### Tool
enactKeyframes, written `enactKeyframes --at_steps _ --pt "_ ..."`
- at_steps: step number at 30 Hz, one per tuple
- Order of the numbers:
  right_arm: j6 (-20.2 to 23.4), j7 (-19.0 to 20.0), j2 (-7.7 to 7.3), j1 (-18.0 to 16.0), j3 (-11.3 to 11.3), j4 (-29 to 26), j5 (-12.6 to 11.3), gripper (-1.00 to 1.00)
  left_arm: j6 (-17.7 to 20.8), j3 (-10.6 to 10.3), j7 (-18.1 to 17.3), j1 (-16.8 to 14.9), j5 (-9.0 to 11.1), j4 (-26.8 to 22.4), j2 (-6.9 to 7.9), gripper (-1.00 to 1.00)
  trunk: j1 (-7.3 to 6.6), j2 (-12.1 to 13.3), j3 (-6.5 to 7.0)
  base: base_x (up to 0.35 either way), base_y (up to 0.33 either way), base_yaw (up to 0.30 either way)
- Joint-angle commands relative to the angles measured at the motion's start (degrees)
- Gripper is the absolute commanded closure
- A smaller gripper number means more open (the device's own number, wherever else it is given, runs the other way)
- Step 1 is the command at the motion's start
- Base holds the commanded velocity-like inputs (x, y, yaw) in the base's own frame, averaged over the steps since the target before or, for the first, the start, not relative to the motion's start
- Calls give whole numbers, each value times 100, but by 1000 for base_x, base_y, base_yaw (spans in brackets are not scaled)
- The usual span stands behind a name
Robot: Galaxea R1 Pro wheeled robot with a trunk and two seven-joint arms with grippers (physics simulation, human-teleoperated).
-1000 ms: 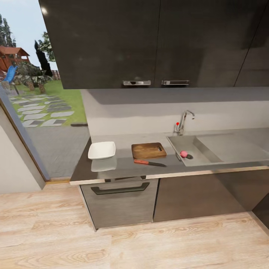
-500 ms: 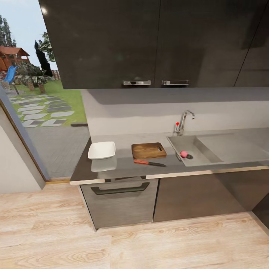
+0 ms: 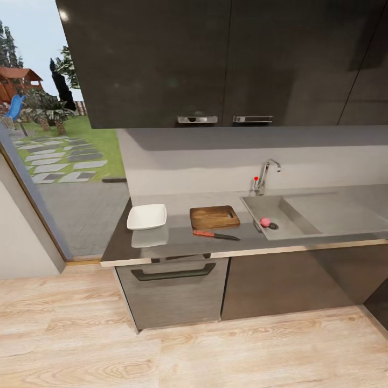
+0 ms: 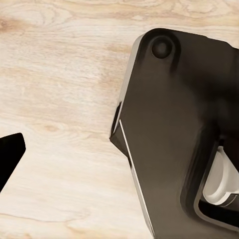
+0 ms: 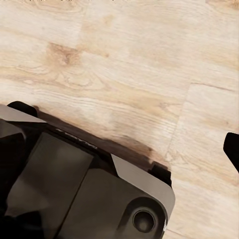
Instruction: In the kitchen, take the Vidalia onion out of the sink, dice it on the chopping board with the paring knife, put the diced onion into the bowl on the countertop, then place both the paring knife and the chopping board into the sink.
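The pink-red Vidalia onion (image 3: 264, 221) lies in the sink (image 3: 285, 207) beside the round drain. Left of the basin, the brown chopping board (image 3: 214, 216) rests flat on the grey countertop (image 3: 178, 237). The paring knife (image 3: 215, 234) with its orange-red handle lies just in front of the board. Farther left sits the white square bowl (image 3: 147, 216). In the left wrist view a dark fingertip (image 4: 10, 154) of my left gripper shows at the picture's edge over the wooden floor. In the right wrist view a dark fingertip (image 5: 232, 147) does the same. Nothing is between the fingers.
Dark wall cabinets (image 3: 215, 59) hang over the counter. A chrome tap (image 3: 265, 175) stands behind the basin. A drawer with a handle (image 3: 172, 272) sits below the bowl. Light wooden floor (image 3: 161, 345) lies between me and the cabinets. A glass door (image 3: 54, 161) at left faces a garden.
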Motion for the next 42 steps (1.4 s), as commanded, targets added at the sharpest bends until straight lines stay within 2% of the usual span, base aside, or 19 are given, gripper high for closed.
enactKeyframes --at_steps 1,5,7,9,11,14,16,21,24,25,27,31,38,42 --pt "-14 25 9 -2 -50 1 38 -100 -4 0 2 2 15 -9 0 -100 4 -11 -11 0 0 0" --pt "-27 16 201 -5 -64 -4 47 -100 -4 0 2 2 13 -13 1 -100 4 -11 -11 0 0 0" --pt "-33 -22 225 -4 -106 -12 30 -100 -4 0 2 2 16 -14 1 -100 4 -11 -11 0 0 0" --pt "-39 -207 233 -3 -252 -19 -61 -100 -4 0 2 2 14 -15 1 -100 4 -11 -11 0 -23 0" --pt "-136 -695 242 -2 -531 -20 -157 -100 -4 0 8 2 12 -21 1 -100 4 -11 -11 0 -146 0" --pt "-415 -1237 259 -4 -716 -17 -193 -100 -6 0 9 2 11 -23 1 -100 4 -11 -11 0 -232 0" --pt "-597 -1416 260 -6 -761 -17 -205 -100 -9 0 10 2 11 -24 1 -100 4 -11 -11 0 -269 0" --pt "-823 -1577 194 -3 -807 -5 -220 -100 -13 0 14 2 10 -41 1 -100 4 -11 -11 0 -290 0" --pt "-849 -1589 89 -1 -808 3 -223 -100 -13 3 19 2 11 -47 1 -100 4 -11 -11 0 -300 0" --pt "-858 -1587 4 0 -808 14 -223 -100 -13 2 23 2 12 -49 1 -100 4 -11 -11 0 -301 0" --pt "-953 -1580 -153 187 -802 24 -224 -100 -13 5 53 2 14 -50 1 -100 4 -11 -11 0 -302 0" --pt "-1381 -1578 -255 608 -801 31 -224 -100 -13 7 208 2 17 -58 1 -100 4 -11 -11 0 -302 0" --pt "-1614 -1572 -302 1548 -800 33 -224 -100 -13 2 304 2 19 -61 1 -100 4 -11 -11 0 -301 0" --pt "-1629 -1585 -304 1738 -816 12 -228 -100 -16 1 308 2 19 -60 1 -100 4 -11 -11 0 -281 0"
